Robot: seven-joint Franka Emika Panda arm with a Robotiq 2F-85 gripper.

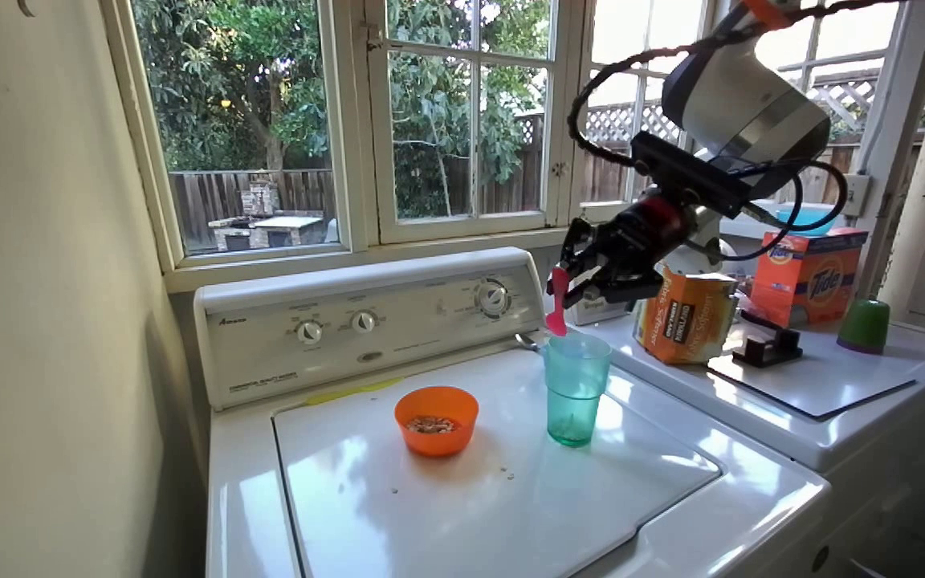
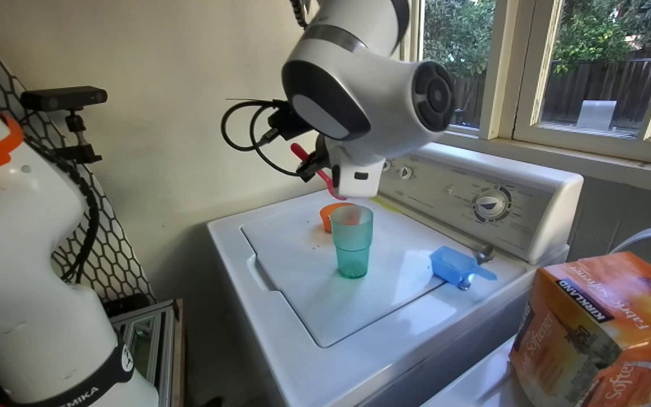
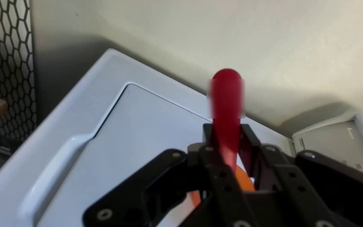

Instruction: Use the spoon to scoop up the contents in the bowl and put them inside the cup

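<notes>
The pink spoon [image 1: 559, 299] is hanging steeply, its scoop end appearing just above the rim of the teal tumbler [image 1: 577, 393] in both exterior views; I am judging that this tilt is serving for emptying the scoop inside. Whether it is carrying anything, the views are not showing. The tool [image 3: 227, 135] is pinching the handle, probably so that the scoop end is reaching out freely. The orange bowl [image 1: 437, 444] is standing upright, apart from the tumbler, and is holding small pieces [image 1: 430, 425]. The washing machine lid [image 1: 470, 522] is offering a flat base for both.
</notes>
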